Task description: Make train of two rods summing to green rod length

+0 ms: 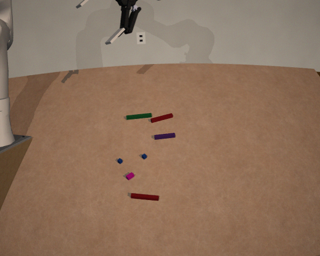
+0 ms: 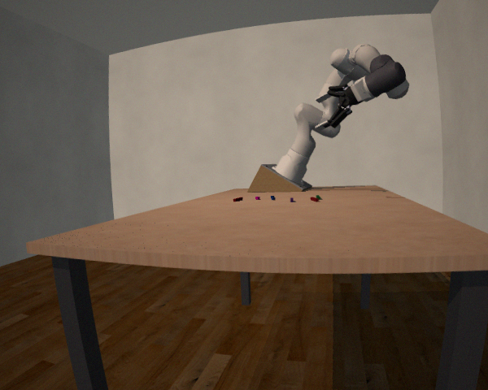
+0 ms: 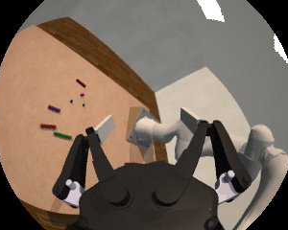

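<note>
The green rod (image 1: 138, 116) (image 2: 318, 197) (image 3: 62, 136) lies flat at the back of the group. A red rod (image 1: 161, 118) (image 3: 48, 126) lies at an angle close beside its right end in the top view. The purple rod (image 1: 164, 136) (image 2: 291, 200) (image 3: 54, 108) lies in front of them. One blue rod (image 1: 120, 160) (image 3: 84, 104) and another blue rod (image 1: 144, 156) (image 3: 71, 101) lie apart. The magenta rod (image 1: 129, 176) (image 3: 82, 95) lies turned diagonally. A second red rod (image 1: 144, 196) (image 3: 81, 82) lies nearest the top camera. My gripper (image 2: 321, 112) (image 3: 146, 117) is open and empty, high above the table.
The arm's wedge-shaped base (image 1: 9, 168) (image 2: 273, 180) stands at the left of the table (image 1: 237, 165) in the top view. The wall (image 1: 251, 33) is behind the table's far edge there. All the rods lie to the right of the base.
</note>
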`<state>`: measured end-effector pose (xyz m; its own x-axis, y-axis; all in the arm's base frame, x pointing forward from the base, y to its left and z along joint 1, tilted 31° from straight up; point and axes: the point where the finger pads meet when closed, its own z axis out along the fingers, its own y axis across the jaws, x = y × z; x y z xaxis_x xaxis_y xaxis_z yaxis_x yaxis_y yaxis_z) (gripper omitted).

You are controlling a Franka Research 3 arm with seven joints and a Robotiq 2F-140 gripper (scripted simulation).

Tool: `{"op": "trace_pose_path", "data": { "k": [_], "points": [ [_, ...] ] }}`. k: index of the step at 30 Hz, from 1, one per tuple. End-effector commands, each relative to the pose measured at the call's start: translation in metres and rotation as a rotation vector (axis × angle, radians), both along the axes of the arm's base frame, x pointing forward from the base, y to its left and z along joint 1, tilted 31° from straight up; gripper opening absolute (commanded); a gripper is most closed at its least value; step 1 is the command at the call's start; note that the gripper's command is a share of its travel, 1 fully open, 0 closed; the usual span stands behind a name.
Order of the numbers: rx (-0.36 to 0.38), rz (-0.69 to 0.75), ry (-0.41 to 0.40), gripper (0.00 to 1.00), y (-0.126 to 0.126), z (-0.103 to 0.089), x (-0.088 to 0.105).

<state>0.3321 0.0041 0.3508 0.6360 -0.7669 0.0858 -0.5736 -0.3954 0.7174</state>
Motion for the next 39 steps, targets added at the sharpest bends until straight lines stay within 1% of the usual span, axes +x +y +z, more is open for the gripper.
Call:
{"op": "trace_pose_path", "data": {
  "k": [1, 19, 24, 28, 32, 34, 37, 39],
  "points": [
    [0.000, 0.000, 0.000, 1.00, 0.000, 0.000, 0.000],
    [0.000, 0.000, 0.000, 1.00, 0.000, 0.000, 0.000],
    [0.014, 0.018, -0.005, 1.00, -0.001, -0.004, 0.000],
    [0.048, 0.066, -0.018, 1.00, -0.005, -0.015, 0.001],
    [0.110, 0.150, -0.042, 1.00, -0.011, -0.034, 0.002],
    [0.110, 0.150, -0.042, 1.00, -0.011, -0.034, 0.002],
    [0.168, 0.228, -0.065, 1.00, -0.017, -0.052, 0.002],
    [0.189, 0.254, -0.073, 1.00, -0.020, -0.059, 0.002]
  ]
}}
